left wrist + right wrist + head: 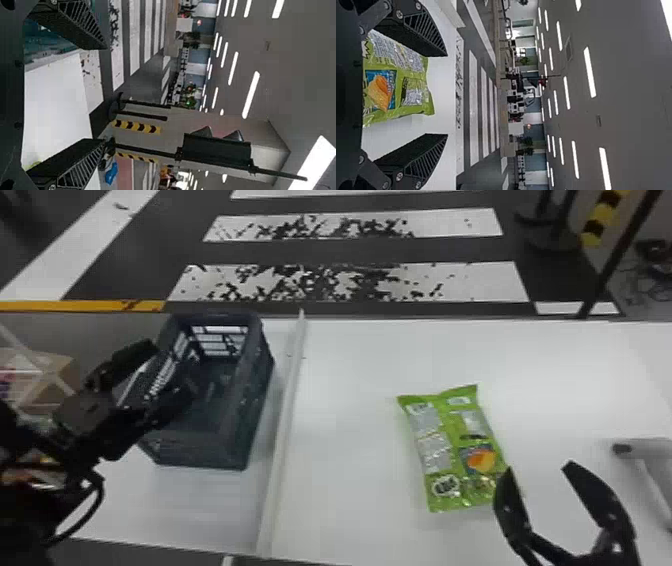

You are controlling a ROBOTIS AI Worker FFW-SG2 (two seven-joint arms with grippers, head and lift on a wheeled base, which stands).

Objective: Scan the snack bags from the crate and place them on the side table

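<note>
at the far left, a cardboard box (55, 382) can be seen off the edge of the tabletop (350, 365). next, the left gripper (172, 365) is held over a dark slatted crate (245, 395), its fingers spread and nothing gripped. if the arm were lowered or swung carelessly, the rim could be caught by those fingers and the crate tipped or dragged. what is inside cannot be made out.

to the crate's right, the tabletop is crossed by a long white ridge (287, 400). any bag carried low from the crate could be snagged there and dropped.

right of the ridge, one green snack bag (452, 450) is laid flat, printed side up; whether it has been scanned cannot be told. just beside its near right corner, the right gripper (539, 466) is poised with fingers wide apart, nothing held. because the bag is thin and slick, it could be pushed along rather than picked up if one finger met its edge, and its crimped seam could slip if only that were pinched.

at the far right, a grey stand (655, 490) is placed close to the right gripper, so it could be knocked by a wide outward swing. beyond the tabletop, a striped floor (350, 282) is seen.
</note>
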